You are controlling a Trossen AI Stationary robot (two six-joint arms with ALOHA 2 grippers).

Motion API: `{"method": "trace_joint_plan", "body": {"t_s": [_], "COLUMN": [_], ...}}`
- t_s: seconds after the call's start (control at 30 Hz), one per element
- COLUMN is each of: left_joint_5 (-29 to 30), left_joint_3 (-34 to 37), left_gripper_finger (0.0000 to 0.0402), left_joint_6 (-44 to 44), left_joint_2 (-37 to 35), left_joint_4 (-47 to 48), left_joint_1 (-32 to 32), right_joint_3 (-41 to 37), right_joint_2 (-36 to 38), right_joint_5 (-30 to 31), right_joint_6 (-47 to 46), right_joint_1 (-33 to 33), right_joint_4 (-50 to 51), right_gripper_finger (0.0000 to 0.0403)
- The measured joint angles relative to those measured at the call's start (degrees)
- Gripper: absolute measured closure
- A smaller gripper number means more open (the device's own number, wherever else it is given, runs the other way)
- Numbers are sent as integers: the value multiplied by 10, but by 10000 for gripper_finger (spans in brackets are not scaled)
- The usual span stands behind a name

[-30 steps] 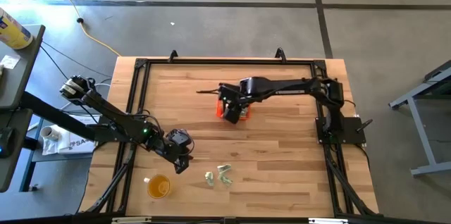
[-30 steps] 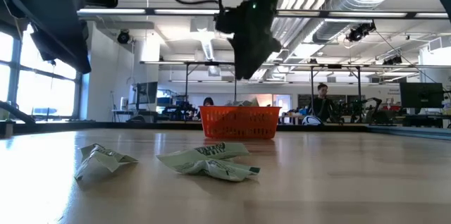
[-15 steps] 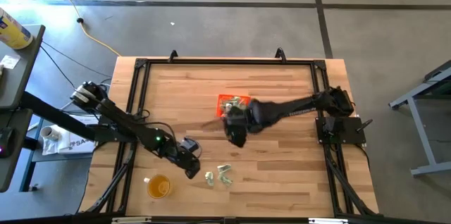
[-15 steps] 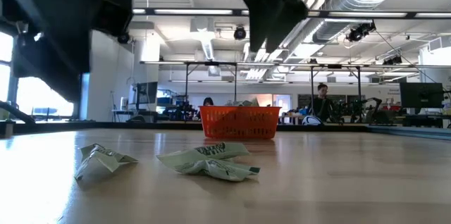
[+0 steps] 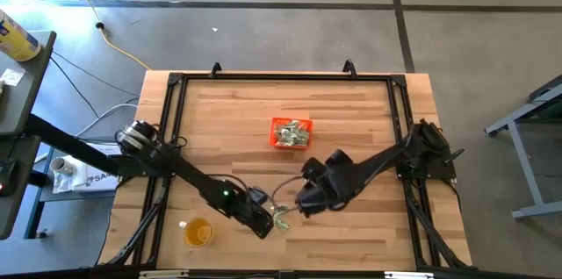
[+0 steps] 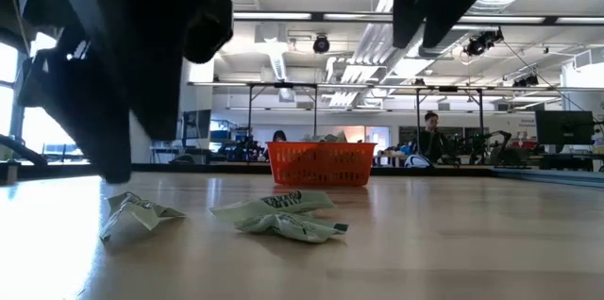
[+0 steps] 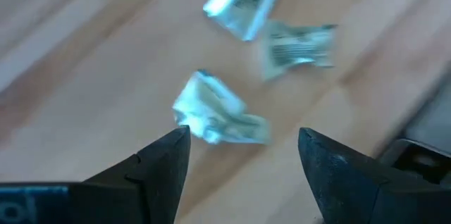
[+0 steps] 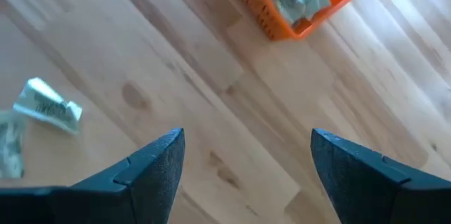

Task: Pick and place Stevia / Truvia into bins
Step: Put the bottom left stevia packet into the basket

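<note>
**Sachets loose at the near edge, both arms over them**

While three crumpled Stevia sachets [image 5: 281, 218] lie loose on the table [image 5: 351, 95] near its front edge, the rest sit heaped in the orange bin [image 5: 291, 132], well apart toward the middle.

- Left gripper [image 7: 243, 157]: fingers spread wide, empty, poised directly over one crumpled sachet [image 7: 218, 115]. Best practice, in my judgement: descend straight, straddle the packet's raised fold, close gently.
- Right gripper [image 8: 246, 160]: fingers likewise apart, empty, hovering just beside the same cluster.
- Hazard: both arms crowd one small patch; one should yield.
- Also present: round yellow cup [image 5: 198, 232], near the sachets, clear of the route to the bin.
</note>
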State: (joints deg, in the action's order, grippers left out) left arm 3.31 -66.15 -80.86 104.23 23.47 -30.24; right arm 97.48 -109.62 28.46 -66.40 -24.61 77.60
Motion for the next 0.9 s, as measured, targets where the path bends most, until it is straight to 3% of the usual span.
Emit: {"method": "trace_joint_plan", "body": {"t_s": [0.2,0.4,0.53,0.8,0.9], "left_joint_5": [4,19,39,56,61], "left_joint_3": [-88,-129,-134,-133,-130], "left_gripper_finger": [103,119,181,368,380], "left_joint_6": [-3,33,50,201,249], "left_joint_2": [83,118,119,118,109], "left_joint_4": [131,175,202,238,276], "left_joint_1": [-10,-13,-10,30,56], "right_joint_3": [-16,-33,-36,-36,-34], "right_joint_2": [0,0,0,0,1], "right_joint_5": [6,3,1,7,30], "right_joint_6": [-43,-64,-72,-86,-101], "right_joint_1": [-37,-58,-68,-71,-80], "right_joint_4": [1,0,3,7,8], "right_gripper_finger": [104,104,104,104,104]}}
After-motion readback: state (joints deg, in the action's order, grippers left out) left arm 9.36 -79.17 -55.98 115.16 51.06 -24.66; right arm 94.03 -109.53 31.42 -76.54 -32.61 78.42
